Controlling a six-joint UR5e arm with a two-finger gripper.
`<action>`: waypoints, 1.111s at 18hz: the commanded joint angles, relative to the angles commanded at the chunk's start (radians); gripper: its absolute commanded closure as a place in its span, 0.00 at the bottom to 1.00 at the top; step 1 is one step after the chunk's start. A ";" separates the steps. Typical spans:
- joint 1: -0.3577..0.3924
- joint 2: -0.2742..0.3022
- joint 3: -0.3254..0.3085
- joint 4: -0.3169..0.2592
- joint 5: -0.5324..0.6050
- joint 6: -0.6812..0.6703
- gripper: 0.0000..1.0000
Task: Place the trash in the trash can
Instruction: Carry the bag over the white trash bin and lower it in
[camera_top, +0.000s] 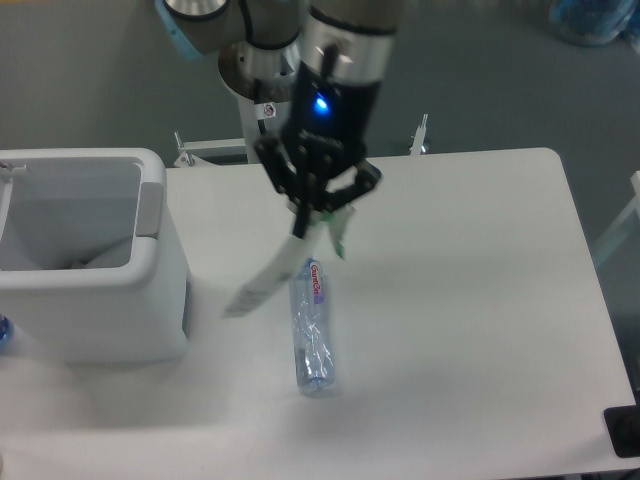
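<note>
While arm hangs above worktop (480, 300), I see gripper (318, 212) pinched closed on plastic bag (272, 275), lifted clear of surface. Bag droops down-left from fingers, green strip (339, 238) dangling beside them, lower end between trash can (95, 290) and bottle (311, 325). Blue light on wrist lit. Bottle lies flat on worktop, blue cap toward far side, just below gripper in view. Trash can sits at left edge, top opening facing up, well left of gripper.

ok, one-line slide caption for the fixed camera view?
Gripper carries the plastic bag toward the trash can; bottle lies on the table.
</note>
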 joint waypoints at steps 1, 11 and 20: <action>-0.015 0.009 0.000 0.000 -0.003 -0.002 1.00; -0.098 0.074 -0.018 0.002 -0.075 -0.058 1.00; -0.150 0.083 -0.087 0.002 -0.072 -0.066 1.00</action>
